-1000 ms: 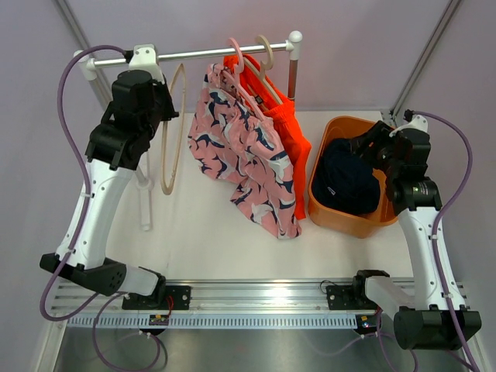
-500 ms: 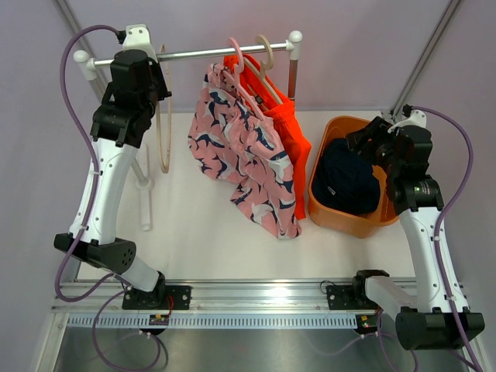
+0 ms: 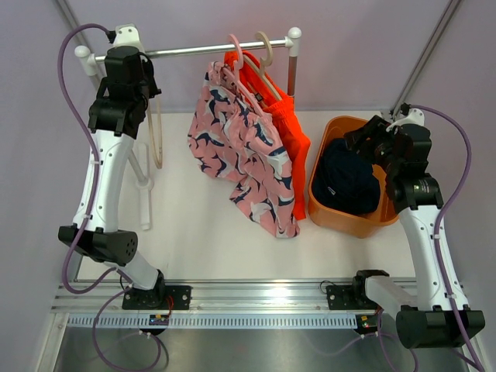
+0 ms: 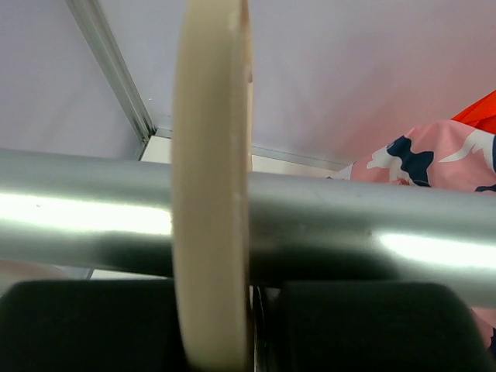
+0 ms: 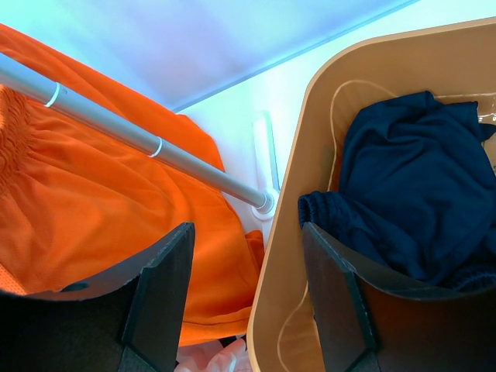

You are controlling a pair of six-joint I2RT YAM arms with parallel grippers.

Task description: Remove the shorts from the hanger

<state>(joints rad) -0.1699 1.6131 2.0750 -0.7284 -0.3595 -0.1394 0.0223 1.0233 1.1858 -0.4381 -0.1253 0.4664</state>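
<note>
Navy shorts [image 3: 346, 180] bunched in orange basket [image 3: 341, 221], 3 o'clock on tabletop [image 3: 186, 232]. Right jaws above basket rim, spread partway, holding nothing. Pink patterned shorts [image 3: 244, 159] at centre, on hanger from rail [image 3: 201, 50]. Orange shorts [image 3: 293, 139] just behind, touching pink pair. Left jaws at 11 o'clock, clamped on bare beige hanger [image 3: 157, 136] against rail.

Beige hanger [image 4: 211, 194] runs off top and bottom, a close blur pinched in the left pincer [image 4: 232, 325]. Off to its right, the orange shorts [image 4: 482, 112] barely peek in, clipped by the edge.
</note>
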